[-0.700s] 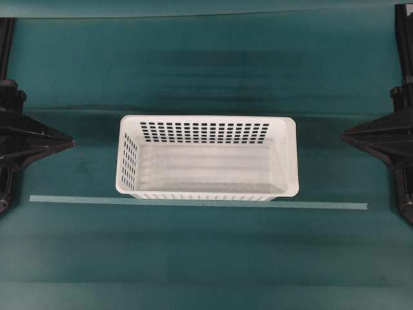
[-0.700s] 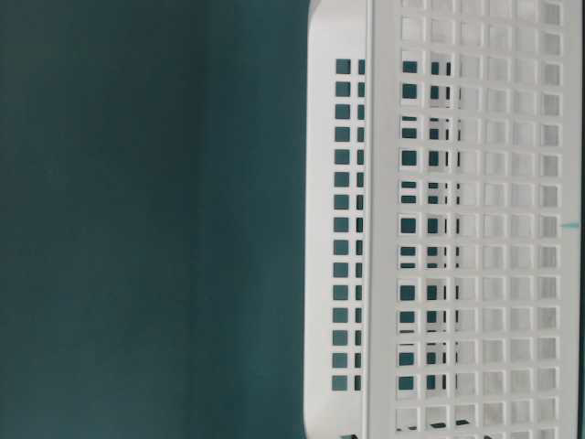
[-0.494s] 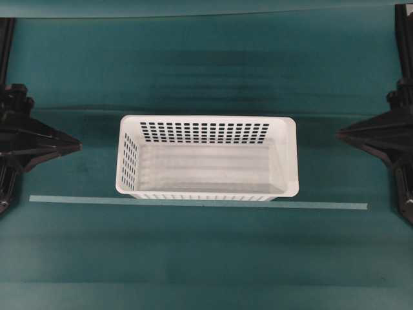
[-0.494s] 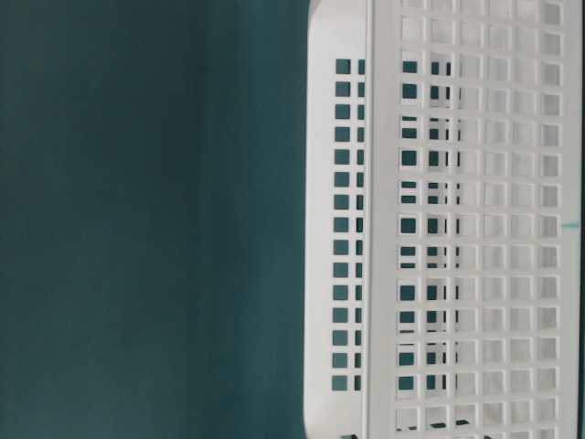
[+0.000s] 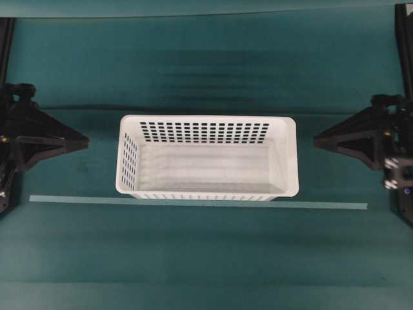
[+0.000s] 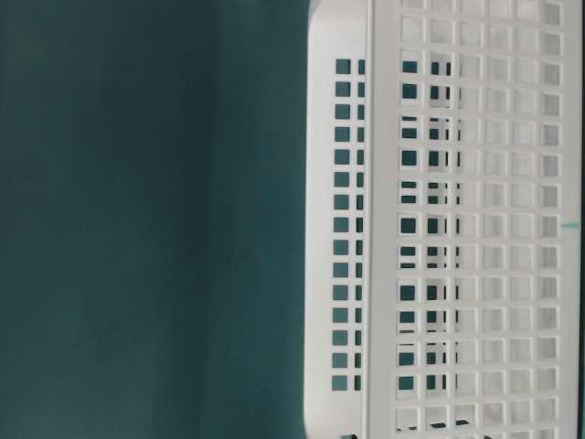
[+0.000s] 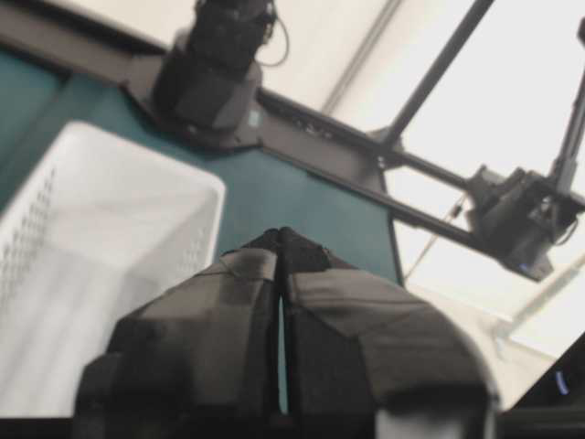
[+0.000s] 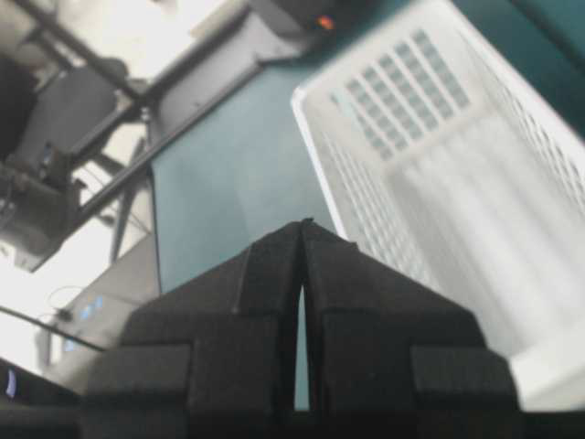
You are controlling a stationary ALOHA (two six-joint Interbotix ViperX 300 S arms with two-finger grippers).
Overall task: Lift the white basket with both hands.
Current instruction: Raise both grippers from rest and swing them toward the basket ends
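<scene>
- The white basket (image 5: 207, 158) sits mid-surface (image 5: 206, 258), upright.
- The left gripper (image 5: 86, 140) by the left edge: jaws pressed together, empty.
- The right gripper (image 5: 317, 141) by the right edge: likewise.

Both arms are matte black with an angular, skeletal build. The left tool (image 5: 85, 138) and right tool (image 5: 318, 139) each taper to a wedge-shaped point. The fingers (image 7: 361, 338) look wrapped in dark tape, and small pale fittings dot the right wrist.
</scene>
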